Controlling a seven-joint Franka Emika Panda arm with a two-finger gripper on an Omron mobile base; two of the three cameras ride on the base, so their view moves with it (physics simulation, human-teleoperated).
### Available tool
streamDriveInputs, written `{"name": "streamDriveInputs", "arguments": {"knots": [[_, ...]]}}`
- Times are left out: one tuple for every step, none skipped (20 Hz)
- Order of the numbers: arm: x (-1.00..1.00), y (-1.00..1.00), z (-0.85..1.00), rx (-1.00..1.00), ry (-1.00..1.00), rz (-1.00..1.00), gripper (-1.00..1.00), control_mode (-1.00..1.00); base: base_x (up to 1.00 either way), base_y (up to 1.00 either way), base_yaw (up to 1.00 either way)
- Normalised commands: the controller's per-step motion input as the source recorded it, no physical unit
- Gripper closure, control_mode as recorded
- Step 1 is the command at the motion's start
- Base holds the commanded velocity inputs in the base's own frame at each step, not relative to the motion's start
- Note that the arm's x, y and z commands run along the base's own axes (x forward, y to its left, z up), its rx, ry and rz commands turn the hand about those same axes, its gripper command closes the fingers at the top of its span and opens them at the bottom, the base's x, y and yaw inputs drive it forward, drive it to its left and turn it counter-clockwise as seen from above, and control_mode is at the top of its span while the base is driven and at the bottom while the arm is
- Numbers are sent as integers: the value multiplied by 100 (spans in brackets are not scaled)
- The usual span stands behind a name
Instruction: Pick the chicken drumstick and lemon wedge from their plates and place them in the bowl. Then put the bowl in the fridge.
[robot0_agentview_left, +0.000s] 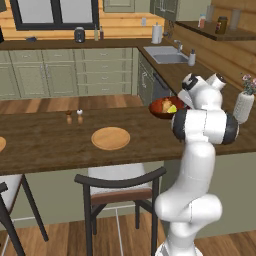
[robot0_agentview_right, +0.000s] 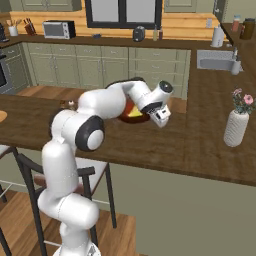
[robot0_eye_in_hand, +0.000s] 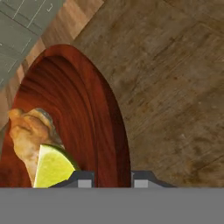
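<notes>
arm (robot0_agentview_left: 192, 165): glossy white, rounded segments
joints: dark grey-black bands
wrist: white, black cap
finger tips (robot0_eye_in_hand: 85, 180): small, grey

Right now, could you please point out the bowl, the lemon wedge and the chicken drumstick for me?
bowl (robot0_eye_in_hand: 94, 109), hand view, bare inner wall.
lemon wedge (robot0_eye_in_hand: 52, 168), hand view, pale cut face.
chicken drumstick (robot0_eye_in_hand: 26, 131), hand view, golden lumpy body.

Both base views look forward and down over the bench (robot0_agentview_left: 50, 145) from behind the arm, left and right, sharing the bowl (robot0_agentview_left: 159, 111). The hand view looks steeply down, close on the bowl's rim.
</notes>
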Motion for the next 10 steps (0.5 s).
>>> {"name": "streamDriveInputs", "arguments": {"knots": [[-77,20,100,0,-41,-5,100,-100,0,0,0],[-69,37,100,0,-36,-7,100,-100,0,0,0],[-80,42,100,0,-35,-7,100,-100,0,0,0],[-94,49,100,0,-33,-8,100,-100,0,0,0],[-100,56,100,4,-22,-5,100,-100,0,0,0],[-100,56,100,9,-10,-4,100,-100,0,0,0],[-100,61,100,9,-7,-4,100,-100,0,0,0],[-100,59,93,8,-9,-4,100,-100,0,0,0],[-100,64,78,7,-7,-3,100,-100,0,0,0],[-100,66,59,5,0,-2,100,-100,0,0,0]]}}
